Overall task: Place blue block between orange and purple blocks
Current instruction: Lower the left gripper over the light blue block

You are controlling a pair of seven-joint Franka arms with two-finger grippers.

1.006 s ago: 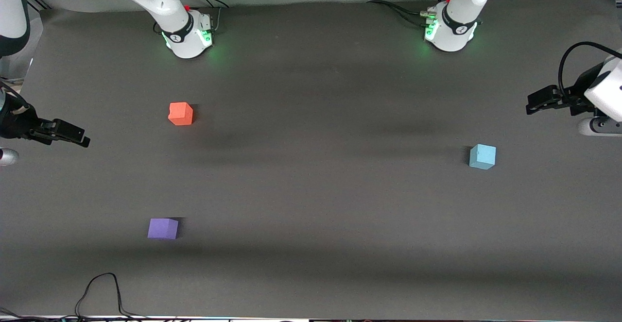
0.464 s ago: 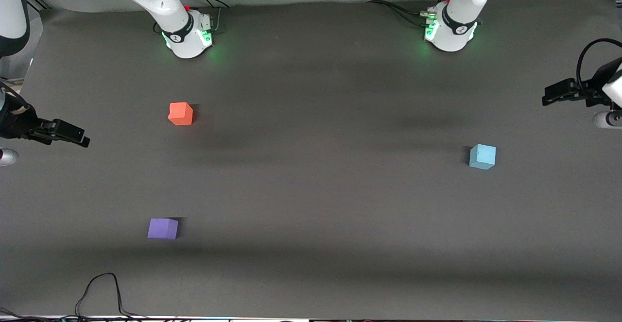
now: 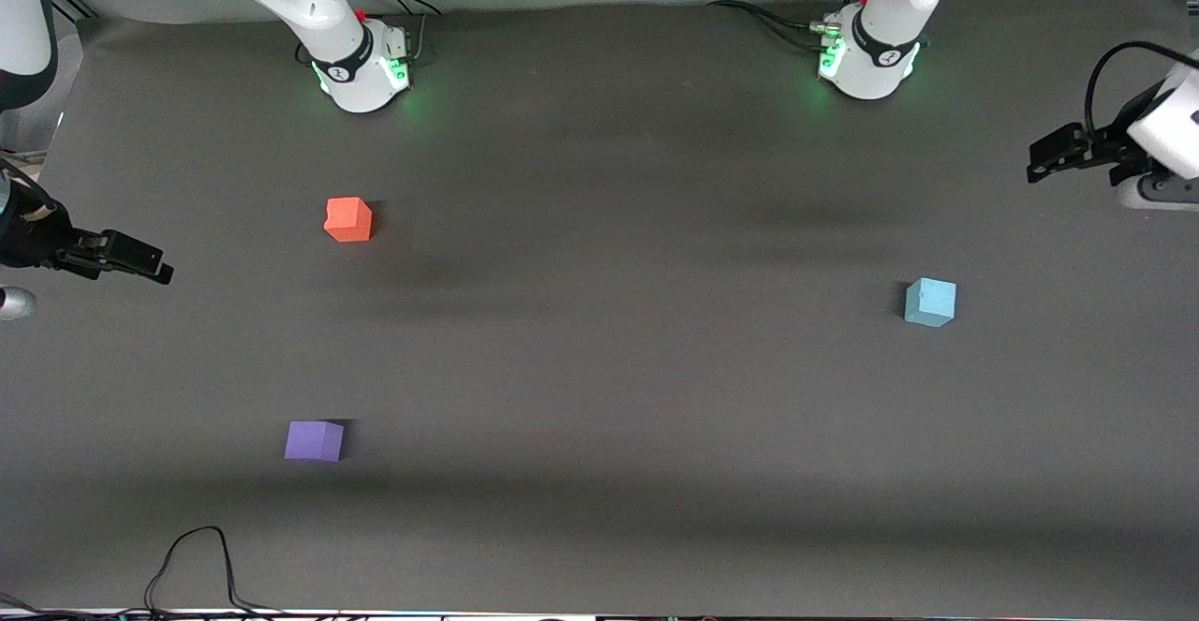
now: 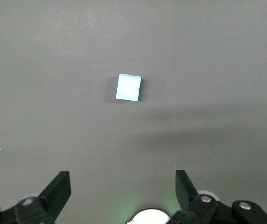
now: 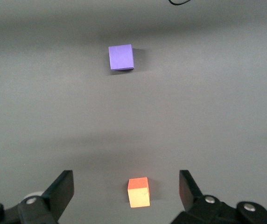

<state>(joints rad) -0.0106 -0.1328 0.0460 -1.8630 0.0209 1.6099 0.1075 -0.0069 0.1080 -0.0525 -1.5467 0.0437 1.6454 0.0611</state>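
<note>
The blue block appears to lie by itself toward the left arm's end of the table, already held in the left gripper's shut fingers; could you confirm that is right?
Not quite. The blue block does lie alone toward the left arm's end of the table, but nothing holds it. The left wrist view shows the left gripper open and up in the air, apart from the block, which rests on the table.

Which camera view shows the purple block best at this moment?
The right wrist view shows the purple block best: it appears largest there, unobstructed, with its top face plain. The front view also shows it whole, but smaller, nearer the camera than the orange block. The left wrist view does not show it, only the blue block.
</note>
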